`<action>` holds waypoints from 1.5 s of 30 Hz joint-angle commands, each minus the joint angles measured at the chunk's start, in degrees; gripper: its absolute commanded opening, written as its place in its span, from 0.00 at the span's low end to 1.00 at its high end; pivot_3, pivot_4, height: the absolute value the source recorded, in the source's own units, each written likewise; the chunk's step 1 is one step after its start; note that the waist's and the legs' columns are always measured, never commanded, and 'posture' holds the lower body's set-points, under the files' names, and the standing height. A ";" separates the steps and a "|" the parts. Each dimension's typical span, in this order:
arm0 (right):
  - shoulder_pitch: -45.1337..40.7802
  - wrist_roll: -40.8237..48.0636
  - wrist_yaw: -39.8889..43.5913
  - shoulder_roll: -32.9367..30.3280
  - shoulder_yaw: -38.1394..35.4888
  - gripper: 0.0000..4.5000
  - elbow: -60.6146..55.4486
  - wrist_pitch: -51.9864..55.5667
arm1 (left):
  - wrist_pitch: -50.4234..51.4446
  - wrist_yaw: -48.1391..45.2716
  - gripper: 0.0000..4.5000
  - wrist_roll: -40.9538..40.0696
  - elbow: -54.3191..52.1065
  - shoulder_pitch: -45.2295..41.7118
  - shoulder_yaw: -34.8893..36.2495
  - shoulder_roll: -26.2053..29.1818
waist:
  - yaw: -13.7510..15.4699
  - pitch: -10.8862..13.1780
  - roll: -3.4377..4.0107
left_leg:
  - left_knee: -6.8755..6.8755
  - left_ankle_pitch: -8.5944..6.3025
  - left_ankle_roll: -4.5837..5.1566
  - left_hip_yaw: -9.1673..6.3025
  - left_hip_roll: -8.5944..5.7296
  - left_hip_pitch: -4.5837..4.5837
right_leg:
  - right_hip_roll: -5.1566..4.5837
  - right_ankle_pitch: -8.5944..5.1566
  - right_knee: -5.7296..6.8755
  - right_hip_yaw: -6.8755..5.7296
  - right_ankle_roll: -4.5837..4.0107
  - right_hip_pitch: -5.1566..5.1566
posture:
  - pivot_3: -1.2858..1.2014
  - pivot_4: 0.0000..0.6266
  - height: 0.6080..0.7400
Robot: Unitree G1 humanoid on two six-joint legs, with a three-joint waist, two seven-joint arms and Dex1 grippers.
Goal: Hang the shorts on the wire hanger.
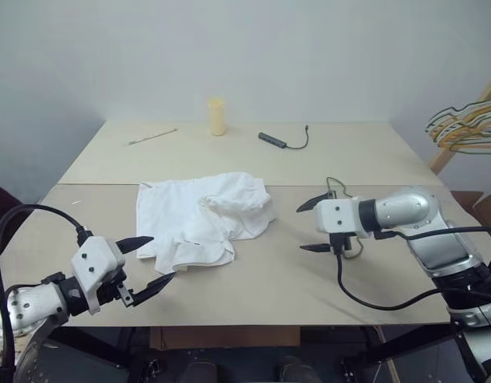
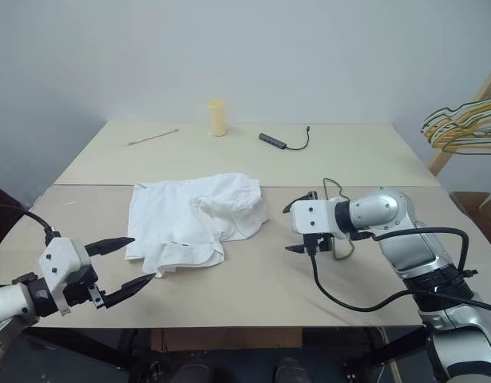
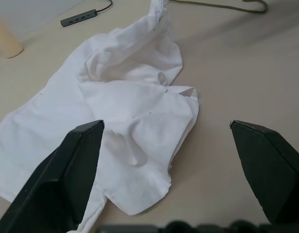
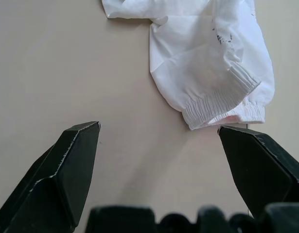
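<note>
shorts lie crumpled mid-surface, not yet gripped; both grippers held spread and empty.

nearest, at lower left of the frame, the left gripper (image 1: 155, 259) is spread wide just short of the shorts' (image 1: 201, 217) near hem. at centre right, the right gripper (image 1: 315, 227) is spread too, apart from the gathered waistband. the wire hanger (image 1: 338, 191) is partly hidden behind that arm. the opening step is judged in hand; next, a waistband pinch seems called for. farther back lie a pen (image 1: 152, 136), a yellow cup (image 1: 218, 116) and a cabled hub (image 1: 273, 140); coloured hangers (image 1: 465, 126) hang at upper right. nothing is seen blocking the reach.
</note>
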 commanded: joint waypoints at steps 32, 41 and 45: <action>4.41 -2.40 -7.15 1.07 -1.69 1.00 -7.61 5.57 | -2.56 15.52 1.00 19.08 5.18 -9.64 -24.27 -12.25 | -0.94 -0.03 0.02 | 0.02 0.00 0.00 0.01 -0.03 -0.01 | 0.00 0.02 -0.02 0.02 -0.02 0.03 | 0.53 0.00 1.00; 5.03 -3.46 -8.73 1.17 -1.66 1.00 -7.83 5.96 | 3.90 32.27 1.00 35.61 10.88 -16.06 -37.25 -26.19 | -1.77 -0.07 -0.04 | 0.06 0.00 0.00 -0.03 -0.07 -0.01 | 0.00 0.05 0.02 0.06 0.00 0.08 | 0.53 0.00 1.00; 4.25 -4.13 -9.26 1.36 -1.35 1.00 -6.92 5.41 | 8.30 35.51 1.00 39.05 12.88 -18.10 -38.92 -29.01 | -1.79 -0.07 -0.05 | 0.07 0.00 0.00 -0.04 -0.08 0.00 | 0.01 0.05 0.03 0.05 0.00 0.08 | 0.53 0.00 1.00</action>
